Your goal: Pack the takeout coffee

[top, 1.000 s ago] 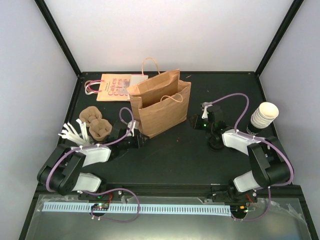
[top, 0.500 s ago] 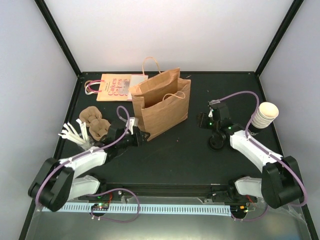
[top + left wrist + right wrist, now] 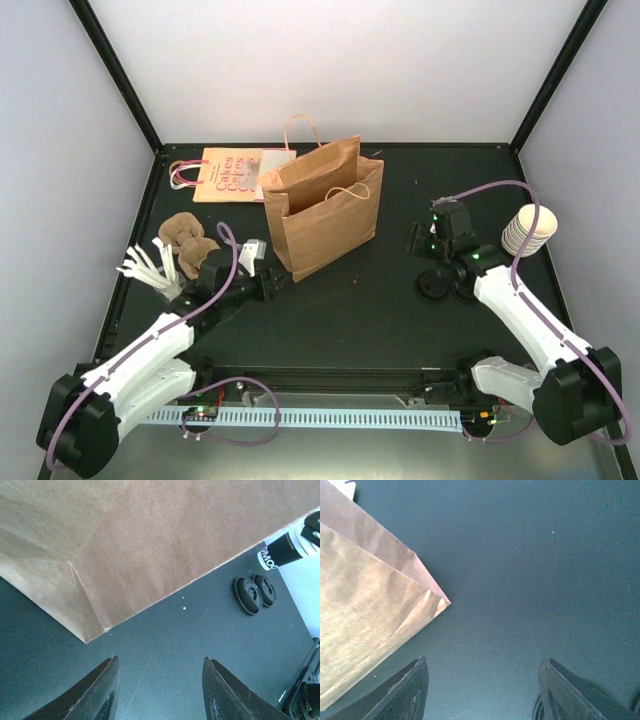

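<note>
The takeout coffee is not in view in any frame. A brown paper bag (image 3: 322, 205) stands upright and open at the table's middle. My left gripper (image 3: 276, 286) hovers low by the bag's near left corner (image 3: 90, 639), jaws open with nothing between them (image 3: 160, 680). Right of the bag, my right gripper (image 3: 420, 241) is also open and empty (image 3: 482, 680), with the bag's right corner (image 3: 440, 600) ahead to its left. Whether anything is inside the bag cannot be seen.
Black lids (image 3: 435, 287) (image 3: 255, 594) lie on the table under the right arm. A stack of lidless cream cups (image 3: 528, 231) stands at the right edge. Brown pulp trays (image 3: 190, 240), white sticks (image 3: 148, 268) and a flat printed bag (image 3: 228, 173) lie at the left.
Both arms have stretched out from their folded poses. The right gripper has drifted right, away from the bag. Both pairs of jaws have widened.
</note>
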Controlling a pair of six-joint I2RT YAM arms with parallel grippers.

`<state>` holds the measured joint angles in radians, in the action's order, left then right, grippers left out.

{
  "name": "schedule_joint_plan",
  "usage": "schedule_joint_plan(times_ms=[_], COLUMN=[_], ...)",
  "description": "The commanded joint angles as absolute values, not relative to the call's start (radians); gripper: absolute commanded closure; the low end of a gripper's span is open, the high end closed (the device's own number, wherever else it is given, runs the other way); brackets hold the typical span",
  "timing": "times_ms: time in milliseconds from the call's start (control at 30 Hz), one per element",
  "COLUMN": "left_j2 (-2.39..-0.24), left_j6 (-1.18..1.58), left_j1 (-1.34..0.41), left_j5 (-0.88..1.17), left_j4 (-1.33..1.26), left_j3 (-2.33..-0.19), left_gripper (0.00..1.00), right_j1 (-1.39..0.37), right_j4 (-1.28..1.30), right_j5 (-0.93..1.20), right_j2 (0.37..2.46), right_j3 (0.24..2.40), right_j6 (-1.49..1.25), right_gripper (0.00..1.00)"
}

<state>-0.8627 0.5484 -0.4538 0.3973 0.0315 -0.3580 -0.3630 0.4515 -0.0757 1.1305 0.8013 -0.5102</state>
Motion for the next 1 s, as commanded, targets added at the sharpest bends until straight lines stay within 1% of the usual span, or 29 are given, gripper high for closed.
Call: schedule_joint_plan(times_ms=[0,200,267,333,367,467,567,700,733,800,867,900,967], left_j2=[-0.818,-0.782,-0.765,-0.748,-0.737,-0.718,-0.7,-0.677,-0.671,-0.658,-0.644,-0.633,-0.608], left_j6=[0.524,0.52,0.52,0.518,0.516,0.512,0.507,0.505,0.505,0.506,0.502,0.502,0.503], left_j1=[-0.459,-0.459,-0.459,-0.459,-0.459,-0.459,-0.459,-0.458,-0.459,-0.459,-0.458,-0.458,-0.458], left_j5=[0.419,0.437,0.444,0.45,0.453,0.464,0.472,0.483,0.483,0.484,0.479,0.467,0.454], left_j4=[0.128,0.183,0.202,0.222,0.232,0.257,0.276,0.288,0.29,0.299,0.317,0.328,0.342], left_j3=[-0.384,-0.408,-0.415,-0.421,-0.423,-0.426,-0.428,-0.428,-0.428,-0.428,-0.432,-0.435,-0.434], left_gripper=[0.51,0.5,0.49,0.48,0.47,0.46,0.43,0.35,0.31,0.17,0.06,0.02,0.01], right_j1=[-0.357,-0.357,-0.357,-0.357,-0.357,-0.357,-0.356,-0.348,-0.344,-0.326,-0.283,-0.243,-0.188], right_j4=[0.524,0.649,0.676,0.679,0.683,0.678,0.731,0.811,0.837,0.914,1.011,1.051,1.123], right_j5=[-0.138,-0.219,-0.234,-0.257,-0.274,-0.251,-0.278,-0.321,-0.335,-0.377,-0.402,-0.394,-0.362], right_j2=[1.074,1.1,1.11,1.109,1.105,1.083,1.076,1.086,1.092,1.116,1.156,1.177,1.215], right_j3=[0.855,0.959,0.985,0.993,0.996,0.992,1.027,1.091,1.113,1.169,1.241,1.275,1.342], right_j6=[-0.53,-0.55,-0.537,-0.519,-0.52,-0.485,-0.508,-0.541,-0.552,-0.583,-0.622,-0.631,-0.631], right_gripper=[0.36,0.33,0.29,0.04,0.0,0.0,0.0,0.0,0.0,0.0,0.0,0.0,0.0])
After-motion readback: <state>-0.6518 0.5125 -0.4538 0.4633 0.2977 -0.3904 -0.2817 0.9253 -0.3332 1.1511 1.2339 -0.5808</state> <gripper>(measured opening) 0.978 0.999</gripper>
